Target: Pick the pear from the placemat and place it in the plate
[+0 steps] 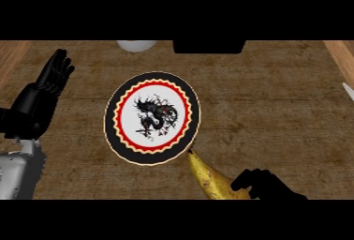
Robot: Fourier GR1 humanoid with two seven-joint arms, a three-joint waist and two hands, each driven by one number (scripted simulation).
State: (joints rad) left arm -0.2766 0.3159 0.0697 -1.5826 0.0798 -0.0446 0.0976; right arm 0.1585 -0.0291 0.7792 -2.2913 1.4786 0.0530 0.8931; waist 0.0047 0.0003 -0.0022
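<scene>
The round plate (121,133), with a black rim, a red zigzag ring and a black dragon on white, lies at the counter's middle. A yellow, brown-speckled pear (206,177) shows just below the plate's lower right rim, its narrow end pointing at the plate. My right hand (266,186) comes in at the lower right with its fingers at the right side of the pear's wide end. My left hand (54,74) rests open at the far left, fingers up. No placemat is in view.
A white rounded object (136,45) and a black block (209,46) sit at the counter's far edge. A pale thing (348,91) pokes in at the right edge. Lighter wooden borders run along both sides of the counter.
</scene>
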